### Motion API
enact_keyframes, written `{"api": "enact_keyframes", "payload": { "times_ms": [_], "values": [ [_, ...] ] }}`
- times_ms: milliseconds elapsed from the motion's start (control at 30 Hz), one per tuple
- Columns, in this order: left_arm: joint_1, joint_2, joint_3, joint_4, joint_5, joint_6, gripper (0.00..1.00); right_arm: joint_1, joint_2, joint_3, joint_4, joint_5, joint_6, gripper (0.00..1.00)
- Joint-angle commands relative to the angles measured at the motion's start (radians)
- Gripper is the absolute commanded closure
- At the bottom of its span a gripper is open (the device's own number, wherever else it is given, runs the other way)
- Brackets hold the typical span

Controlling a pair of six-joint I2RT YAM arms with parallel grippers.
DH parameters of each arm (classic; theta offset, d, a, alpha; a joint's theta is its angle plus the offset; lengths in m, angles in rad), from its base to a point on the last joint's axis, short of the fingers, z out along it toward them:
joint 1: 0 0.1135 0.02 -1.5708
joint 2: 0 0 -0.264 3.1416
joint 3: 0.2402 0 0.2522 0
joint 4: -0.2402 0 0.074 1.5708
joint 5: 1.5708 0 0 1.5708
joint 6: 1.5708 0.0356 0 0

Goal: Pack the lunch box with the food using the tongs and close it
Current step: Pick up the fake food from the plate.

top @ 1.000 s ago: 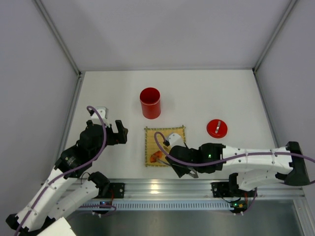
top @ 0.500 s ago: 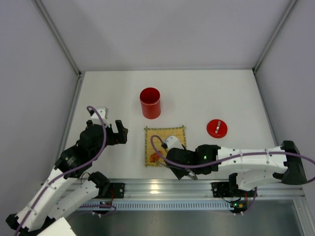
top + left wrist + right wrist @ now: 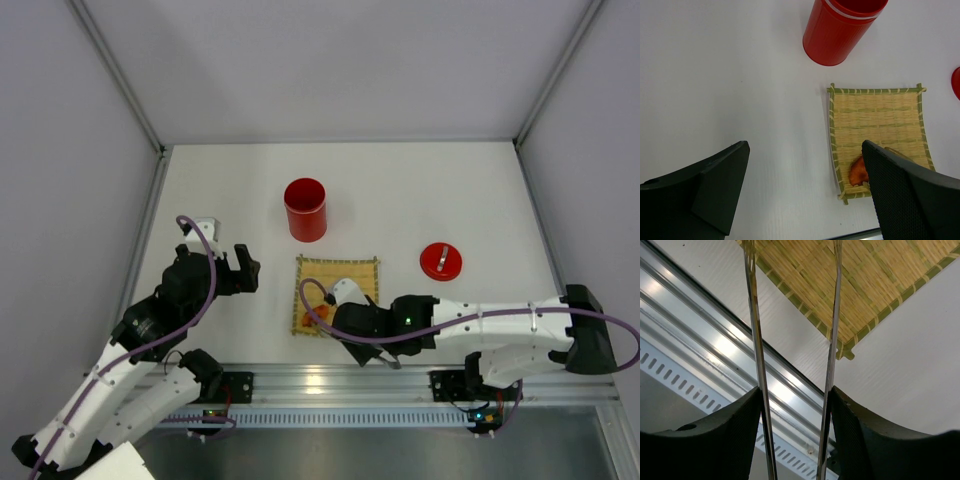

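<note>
The lunch box, a red open cup [image 3: 305,208] [image 3: 840,30], stands behind the bamboo mat [image 3: 345,272] [image 3: 875,117]. Its red lid [image 3: 441,261] with a silver handle lies to the right. A red-orange food slice [image 3: 303,317] [image 3: 858,171] rests at the mat's near-left corner, partly hidden by my right wrist. My right gripper [image 3: 362,343] [image 3: 795,395] is shut on the silver tongs [image 3: 754,315], whose two arms stand apart and reach over the mat [image 3: 875,285]. Their tips are out of view. My left gripper [image 3: 225,265] [image 3: 805,150] hangs open over bare table, left of the mat.
An aluminium rail [image 3: 320,382] [image 3: 715,345] runs along the table's near edge, just below the right gripper. Grey walls close in the left, back and right sides.
My right arm has slid left along the near edge with the tongs, now covering more of the mat's near-left part. The left arm has not moved.
</note>
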State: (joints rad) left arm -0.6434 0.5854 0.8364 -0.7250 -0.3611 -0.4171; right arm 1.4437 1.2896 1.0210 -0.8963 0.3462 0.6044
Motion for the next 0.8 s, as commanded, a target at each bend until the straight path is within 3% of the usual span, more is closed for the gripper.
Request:
{"api": "enact_keyframes", "payload": {
  "times_ms": [0,767],
  "values": [
    [-0.006,-0.002,-0.007,0.027,-0.015,-0.003,0.01,-0.006,0.001,0.051,0.066,0.031,-0.017,0.46],
    [-0.015,-0.006,-0.007,0.025,-0.024,-0.006,0.01,-0.120,0.060,0.083,0.181,-0.062,-0.118,0.48]
  ]
}}
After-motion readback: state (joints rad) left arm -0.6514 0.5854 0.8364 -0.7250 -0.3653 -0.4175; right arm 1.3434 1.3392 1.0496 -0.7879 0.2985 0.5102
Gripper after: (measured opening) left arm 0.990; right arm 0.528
